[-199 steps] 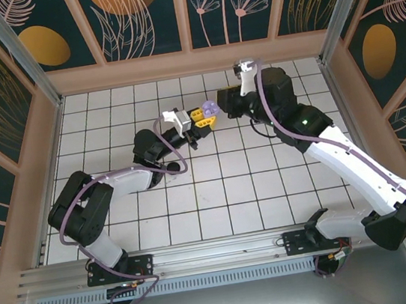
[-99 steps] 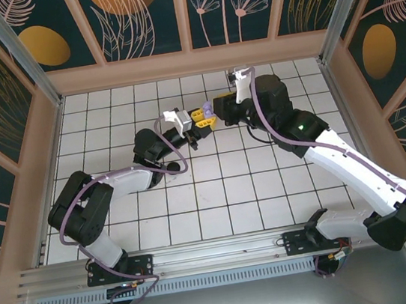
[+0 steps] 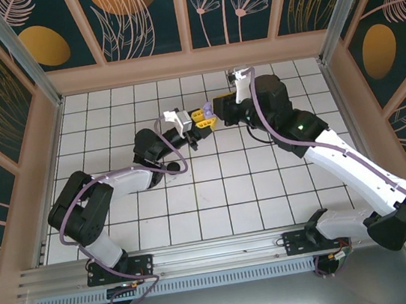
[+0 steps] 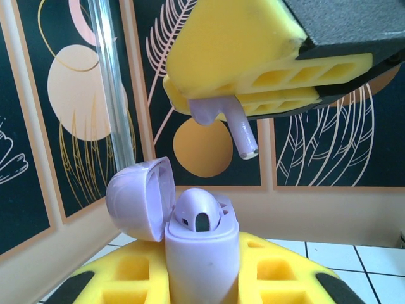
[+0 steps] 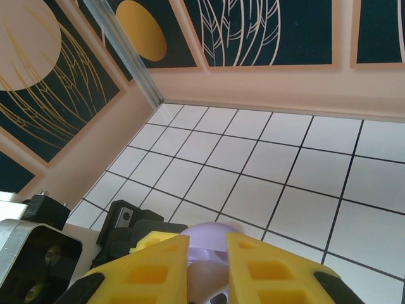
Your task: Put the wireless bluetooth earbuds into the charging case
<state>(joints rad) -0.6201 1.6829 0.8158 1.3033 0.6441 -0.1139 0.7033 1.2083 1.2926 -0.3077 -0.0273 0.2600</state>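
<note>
Since a second ago the right arm (image 3: 340, 155) has swung its wrist in toward the left arm (image 3: 117, 183); over the last half-second nothing visible has shifted. Both wrists now meet above the far middle of the tiled table (image 3: 254, 190).

From the top view, the left gripper (image 3: 203, 119) and right gripper (image 3: 218, 107) sit nearly tip to tip. The left one is clamped tight on the lilac charging case (image 4: 201, 253), holding it upright off the table so its mouth faces the other arm. The lid (image 4: 142, 199) is hinged back to the left, out of the way.

One seated earbud (image 4: 197, 212) already fills a pocket, its rounded head poking up. The right gripper's yellow fingers pinch the held earbud (image 4: 218, 111) by its head, leaving the stem free and pointing down — sensible, since the stem has to go in first. It hangs above the case and slightly to its right, not yet touching. I judge this to be alignment just before lowering — the free pocket itself cannot be seen.
</note>
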